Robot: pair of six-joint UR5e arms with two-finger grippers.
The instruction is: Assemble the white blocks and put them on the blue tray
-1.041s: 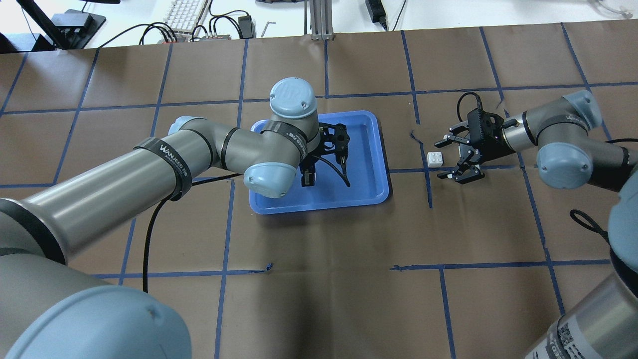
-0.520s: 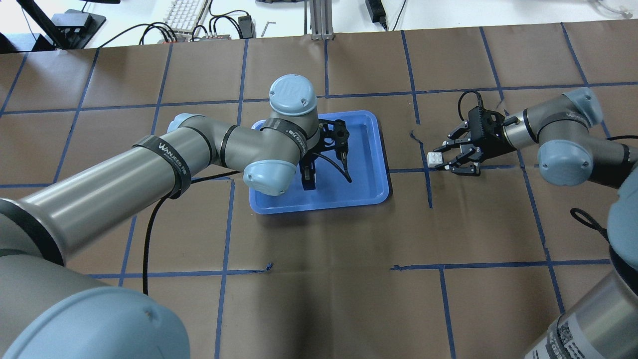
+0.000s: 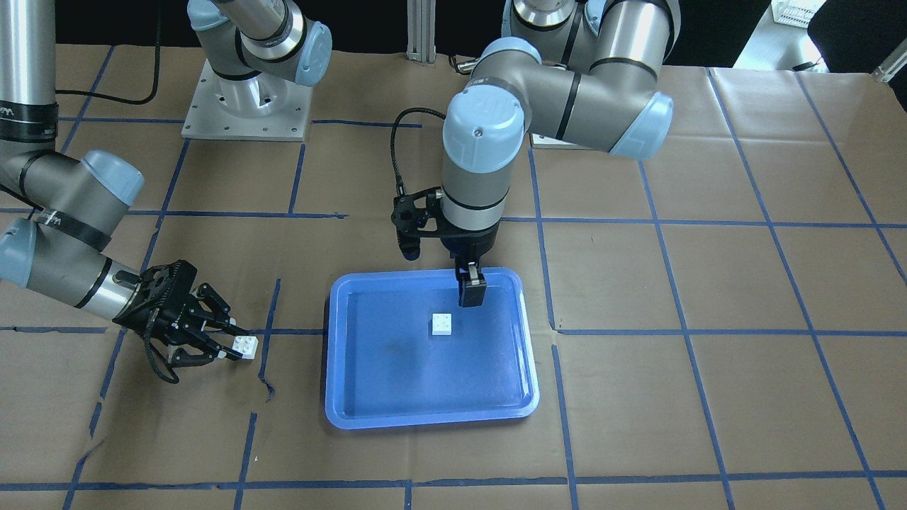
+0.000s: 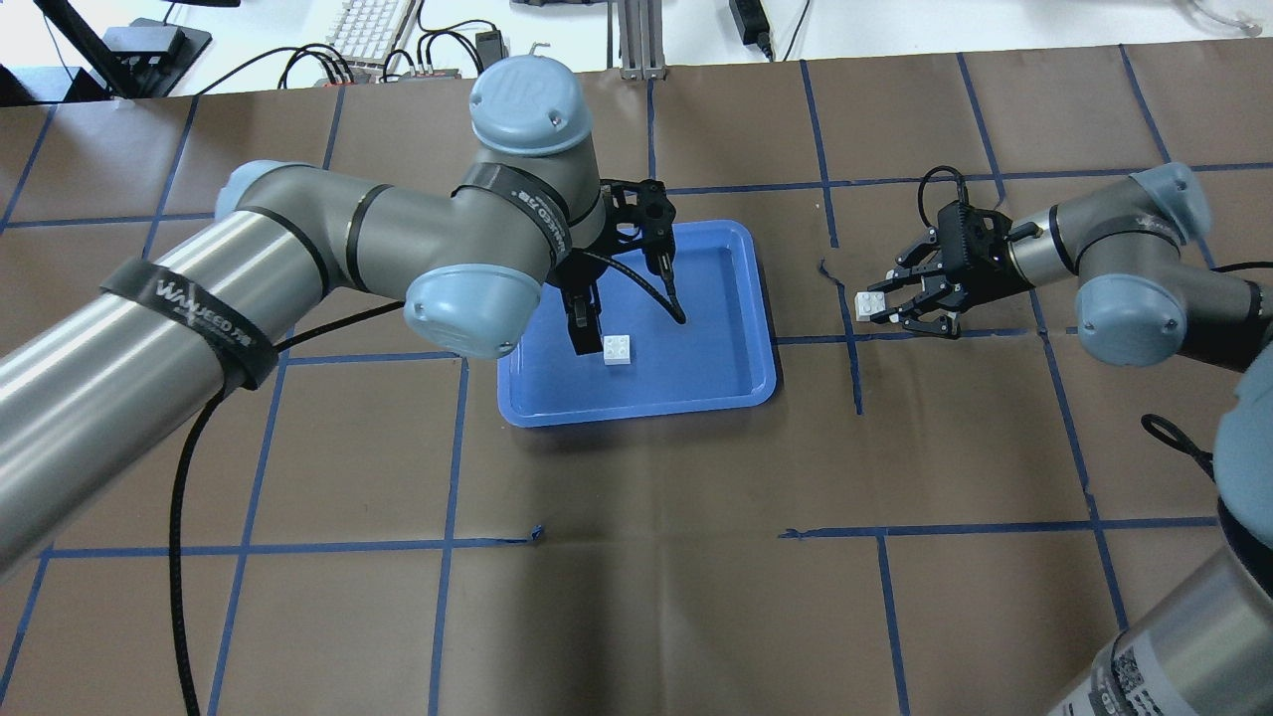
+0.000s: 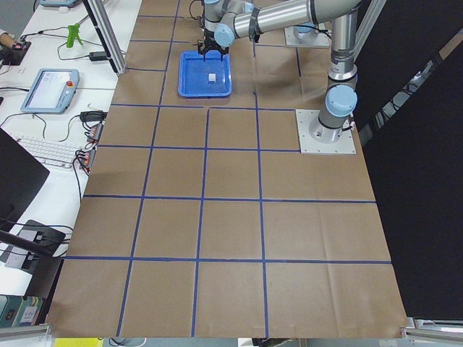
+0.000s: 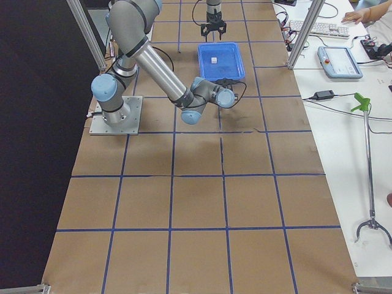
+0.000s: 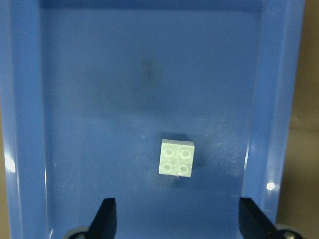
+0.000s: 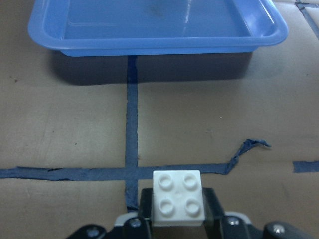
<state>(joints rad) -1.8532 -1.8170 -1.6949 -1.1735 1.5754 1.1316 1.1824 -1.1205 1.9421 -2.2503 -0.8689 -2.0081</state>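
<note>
One white block (image 4: 619, 350) lies studs-up on the floor of the blue tray (image 4: 721, 328); it also shows in the front view (image 3: 443, 324) and the left wrist view (image 7: 177, 157). My left gripper (image 7: 178, 225) is open and empty, hanging above the tray (image 7: 89, 99) just behind that block (image 4: 585, 333). My right gripper (image 4: 883, 308) is shut on the second white block (image 4: 871, 305), studs-up, low over the brown paper to the right of the tray. The right wrist view shows this block (image 8: 178, 198) between the fingers, with the tray (image 8: 149, 35) ahead of it.
Brown paper with blue tape lines (image 4: 853, 368) covers the table. A torn bit of tape (image 8: 246, 148) lies between the right gripper and the tray. Cables and a keyboard (image 4: 373, 30) lie beyond the far edge.
My right gripper moved onto the white block and shut on it. My left arm rose and drew back, uncovering the other white block left lying in the tray.
</note>
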